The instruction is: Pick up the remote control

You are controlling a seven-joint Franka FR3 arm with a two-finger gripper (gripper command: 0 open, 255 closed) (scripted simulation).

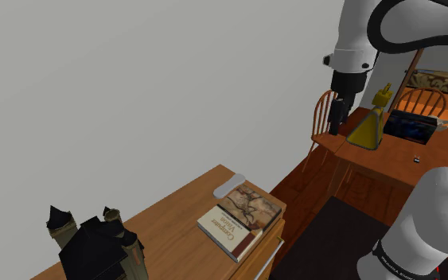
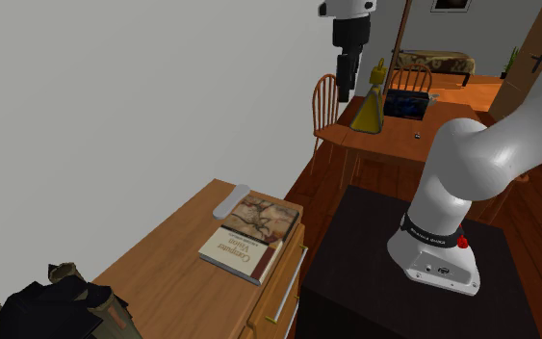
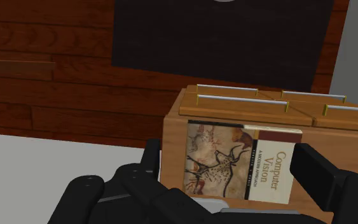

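**Open gripper high above, remote far below**

In the shoulder view, the grey wall (image 1: 134,79) ran along the dresser's (image 1: 174,219) 10 o'clock edge. Bare wood lay between a black ornament (image 1: 95,250) and the remote control (image 1: 230,184). The remote, a slim, plain white bar with rounded ends, lay at the dresser's far corner, just beside the book (image 1: 242,215), at its 12 o'clock. The gripper (image 1: 336,127) hung well apart at the remote's 2 o'clock, its fingers (image 3: 151,162) spread and holding nothing.
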